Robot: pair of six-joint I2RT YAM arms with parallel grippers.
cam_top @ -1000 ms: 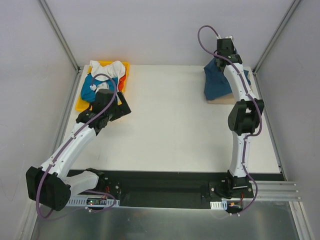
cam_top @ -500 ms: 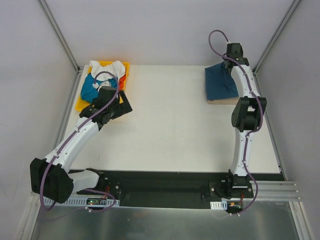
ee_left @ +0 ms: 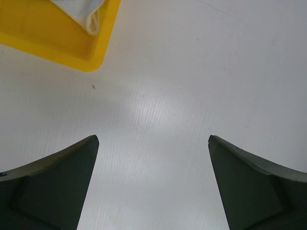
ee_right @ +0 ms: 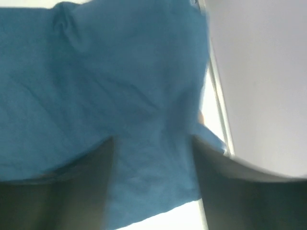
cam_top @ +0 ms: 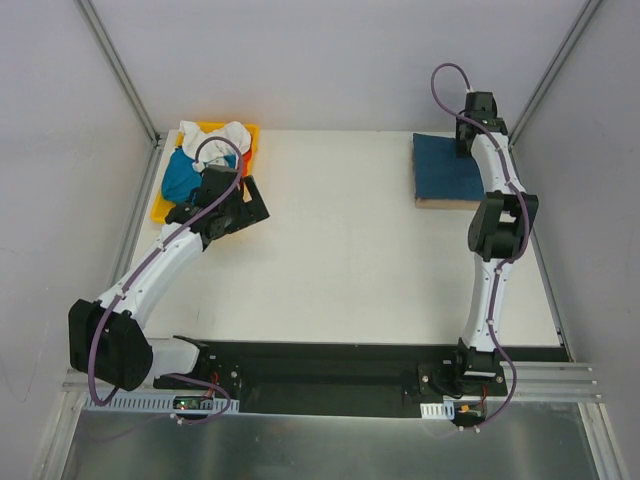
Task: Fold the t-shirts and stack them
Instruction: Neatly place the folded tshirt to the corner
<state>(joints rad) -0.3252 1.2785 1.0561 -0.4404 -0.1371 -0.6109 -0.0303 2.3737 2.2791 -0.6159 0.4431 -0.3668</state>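
A dark navy blue t-shirt (cam_top: 445, 168) lies folded flat at the far right of the table, on top of a beige-tan t-shirt (cam_top: 440, 203) of which only the near edge shows. My right gripper (cam_top: 467, 142) hovers over the navy shirt's far right edge. In the right wrist view this gripper (ee_right: 153, 140) is open, with the blue cloth (ee_right: 120, 81) lying beneath its spread fingers. A teal t-shirt (cam_top: 180, 176), a white one (cam_top: 216, 136) and an orange-red one (cam_top: 243, 165) sit crumpled in the yellow tray (cam_top: 163, 211). My left gripper (cam_top: 252, 206) (ee_left: 152, 140) stands open over bare table beside the tray.
The tray's corner (ee_left: 72, 52) with a white shirt hem (ee_left: 90, 17) shows at the top left of the left wrist view. Grey walls and metal frame posts (cam_top: 540, 80) close in the table at the back and sides.
My right gripper swung the hanging navy shirt to the right, laid it flat on the beige one and opened. The left gripper shifted slightly right, away from the tray.
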